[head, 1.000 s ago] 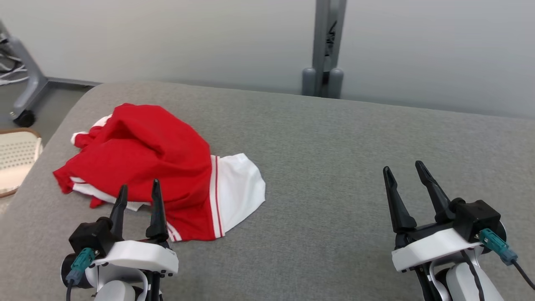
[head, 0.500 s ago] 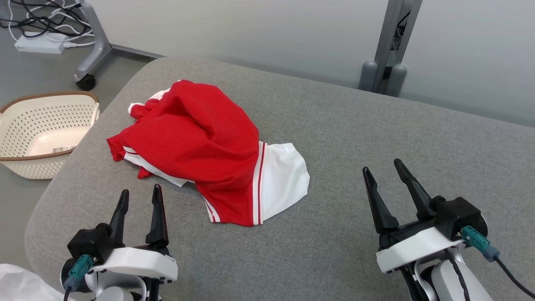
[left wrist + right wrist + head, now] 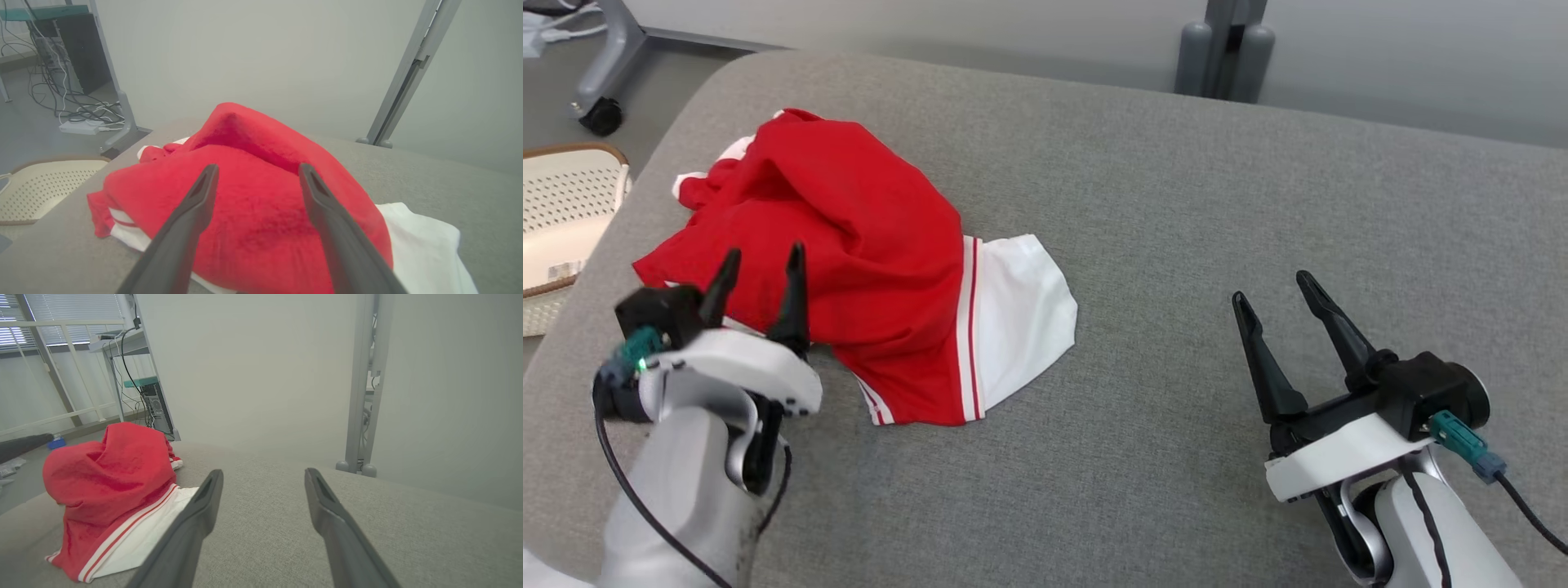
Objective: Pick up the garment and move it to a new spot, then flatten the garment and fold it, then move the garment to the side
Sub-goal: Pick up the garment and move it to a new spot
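Left pincer [image 3: 764,255] [image 3: 258,169]: both fingers spread apart and holding nothing, poised over the near left edge of the garment [image 3: 866,245]; whether the tips touch the cloth cannot be told. In the left wrist view the red cloth [image 3: 245,134] rises between and beyond the two fingers. Right pincer [image 3: 1272,290] [image 3: 263,473]: fingers likewise apart and empty, above bare fabric, well apart from the garment. The garment, red with a white panel edged in red stripes, lies crumpled in a heap on the left part of the grey fabric-covered bench [image 3: 1217,188]. A pale perforated basket [image 3: 564,196] stands on the floor beside the bench's left end. A grey post [image 3: 1225,49] stands behind its far edge.
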Robot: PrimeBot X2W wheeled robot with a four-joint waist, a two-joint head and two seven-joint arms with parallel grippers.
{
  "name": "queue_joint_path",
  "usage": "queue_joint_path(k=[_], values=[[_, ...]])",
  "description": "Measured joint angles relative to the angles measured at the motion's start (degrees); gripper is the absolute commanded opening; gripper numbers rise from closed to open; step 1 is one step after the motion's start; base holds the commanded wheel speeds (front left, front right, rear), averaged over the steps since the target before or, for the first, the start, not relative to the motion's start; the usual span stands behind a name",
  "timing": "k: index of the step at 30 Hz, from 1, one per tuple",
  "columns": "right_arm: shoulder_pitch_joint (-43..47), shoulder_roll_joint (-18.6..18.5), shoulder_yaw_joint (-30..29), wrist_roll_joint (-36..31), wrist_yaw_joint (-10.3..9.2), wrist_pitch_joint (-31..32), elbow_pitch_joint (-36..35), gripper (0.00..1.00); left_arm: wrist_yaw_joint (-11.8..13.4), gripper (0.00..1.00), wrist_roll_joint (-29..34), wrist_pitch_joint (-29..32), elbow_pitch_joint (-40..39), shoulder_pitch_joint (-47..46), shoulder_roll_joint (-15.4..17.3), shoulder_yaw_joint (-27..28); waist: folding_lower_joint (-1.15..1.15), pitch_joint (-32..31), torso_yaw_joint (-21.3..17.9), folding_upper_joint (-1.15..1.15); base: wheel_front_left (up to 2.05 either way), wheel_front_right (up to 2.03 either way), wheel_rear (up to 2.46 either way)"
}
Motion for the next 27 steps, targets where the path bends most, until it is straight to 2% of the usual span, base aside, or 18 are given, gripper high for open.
queue_joint_path(k=[5,11,22,23,24,27], values=[[-0.9,-0.9,0.3,0.2,0.0,0.0,-0.4,1.0,-1.2,1.0,-1.5,8.5,6.5,-9.3,2.3,-0.3,0.0,3.1,-1.9,0.0,0.0,0.0,0.0],[-2.1,-1.3,0.8,0.3,0.0,0.0,-0.7,1.0,-1.3,1.0,-1.1,21.4,14.8,-16.4,4.8,-2.4,0.0,6.3,-3.3,0.0,0.0,0.0,0.0],[-3.4,-1.4,1.2,0.4,0.0,0.0,-1.2,1.0,-2.1,1.0,-1.1,31.7,21.9,-22.6,6.3,-4.8,0.0,9.8,-4.4,0.0,0.0,0.0,0.0],[-3.4,-1.4,1.1,0.4,0.0,0.0,-1.2,1.0,-2.1,0.61,-1.3,32.4,22.3,-23.0,6.3,-4.8,0.0,10.0,-4.4,0.0,0.0,0.0,0.0],[-3.4,-1.4,1.2,0.4,0.0,0.0,-1.2,1.0,-2.4,0.0,-1.5,32.7,22.5,-23.2,6.4,-4.9,0.0,10.1,-4.4,0.0,0.0,0.0,0.0],[-3.6,-1.4,1.1,0.5,0.0,0.0,-1.2,1.0,-2.6,0.0,-2.0,32.9,22.8,-23.4,6.5,-5.2,0.0,10.4,-4.4,0.0,0.0,0.0,0.0]])
